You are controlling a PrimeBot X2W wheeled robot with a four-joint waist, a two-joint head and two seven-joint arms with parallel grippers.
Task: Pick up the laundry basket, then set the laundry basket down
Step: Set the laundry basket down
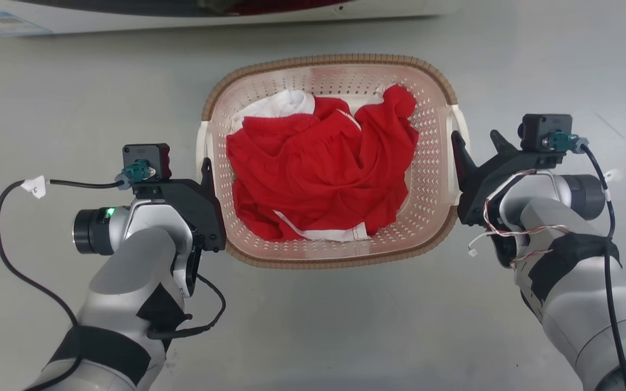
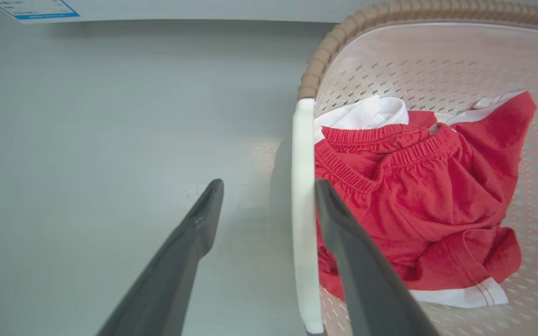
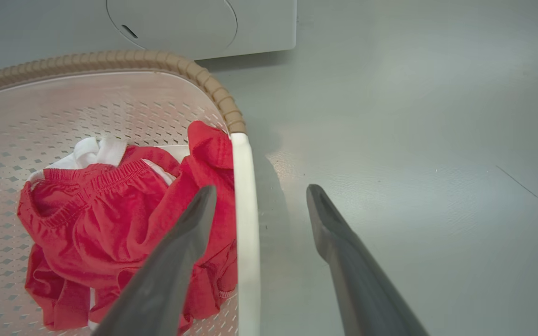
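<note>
Pink laundry basket (image 1: 432, 163) holding red clothes (image 1: 318, 174) lies centre frame; left claw (image 2: 269, 205) and right claw (image 3: 259, 196) both gape wide, each straddling a white handle (image 2: 304, 186).

Open floor (image 1: 345, 326) beside basket (image 1: 329, 58) — washer (image 1: 128, 21) beyond

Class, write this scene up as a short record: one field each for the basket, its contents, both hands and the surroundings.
basket: pale pink, perforated, brown rim, seemingly resting on the grey floor
contents: red clothes with white trim
left hand: open, fingers astride the white left handle
right hand: open, fingers astride the white right handle
behind basket: white appliance
</note>
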